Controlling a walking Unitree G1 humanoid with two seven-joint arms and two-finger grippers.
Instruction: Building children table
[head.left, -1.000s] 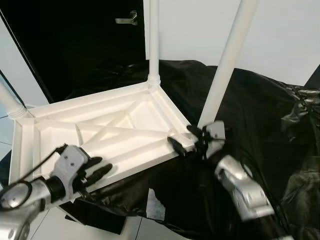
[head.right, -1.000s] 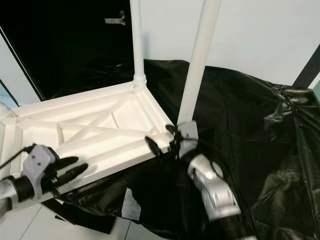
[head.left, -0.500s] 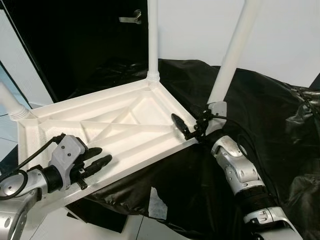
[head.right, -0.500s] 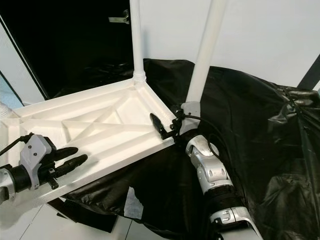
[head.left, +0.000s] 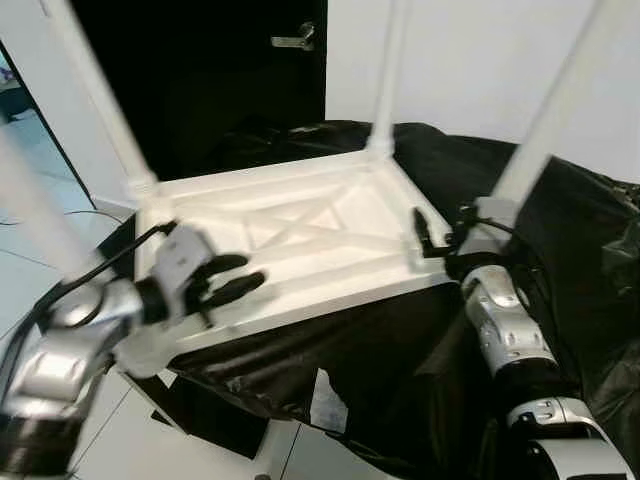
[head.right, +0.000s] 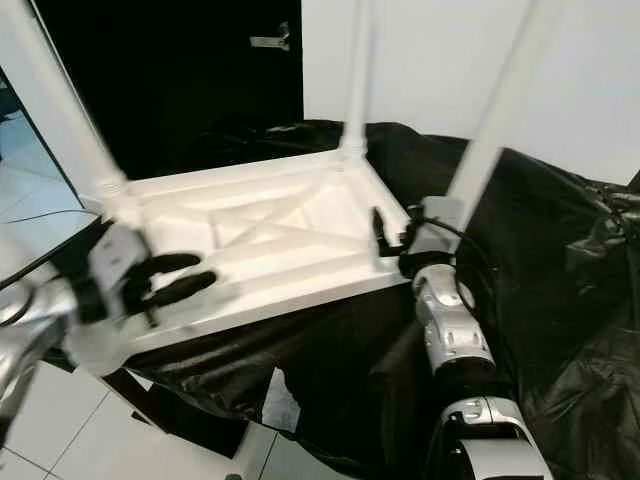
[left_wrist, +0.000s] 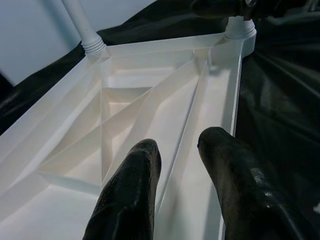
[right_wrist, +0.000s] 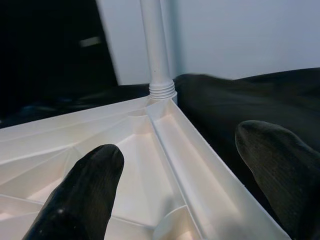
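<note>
Looking through the head cameras, I see the upturned white table (head.left: 300, 235) lying legs-up on black sheeting (head.left: 560, 230), so the legs could screw in. My left hand (left_wrist: 180, 150) hovers just inside its near rim, fingers apart. My right hand (right_wrist: 175, 165) brackets the corner rail by one leg (right_wrist: 157, 45), also spread.

My head eyes look down, sharing the upturned table (head.left: 300, 235) mid-frame; my wrist cameras skim close over its ribs.
</note>
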